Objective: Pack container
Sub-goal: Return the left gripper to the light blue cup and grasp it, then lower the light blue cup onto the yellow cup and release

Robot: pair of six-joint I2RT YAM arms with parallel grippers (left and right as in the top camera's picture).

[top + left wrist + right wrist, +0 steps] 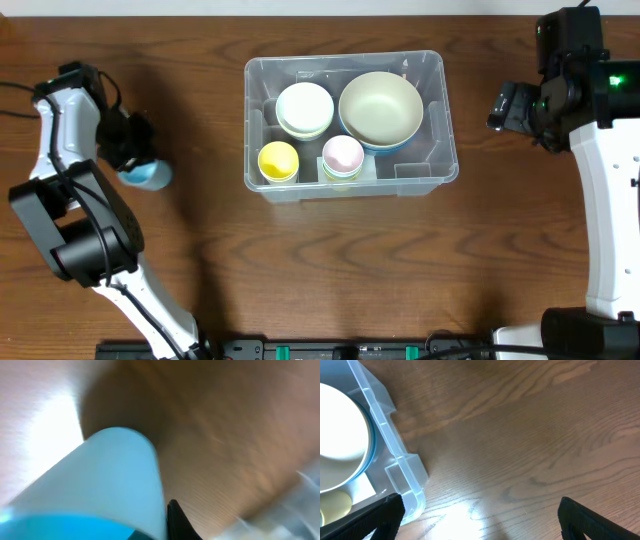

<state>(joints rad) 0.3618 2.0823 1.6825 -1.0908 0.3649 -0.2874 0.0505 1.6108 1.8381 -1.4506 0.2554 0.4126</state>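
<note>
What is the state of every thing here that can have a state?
container: open, no lid, partly filled
large bowl: upright, inside container
pale bowls: stacked, inside container
yellow cup: upright, inside container
pink cup: upright, inside container
blue cup: outside container, at left tool
left tool: at blue cup, grip unclear
right tool: open, empty

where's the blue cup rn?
Overhead view: the blue cup is left of the container, outside it, right at the left gripper.
</note>
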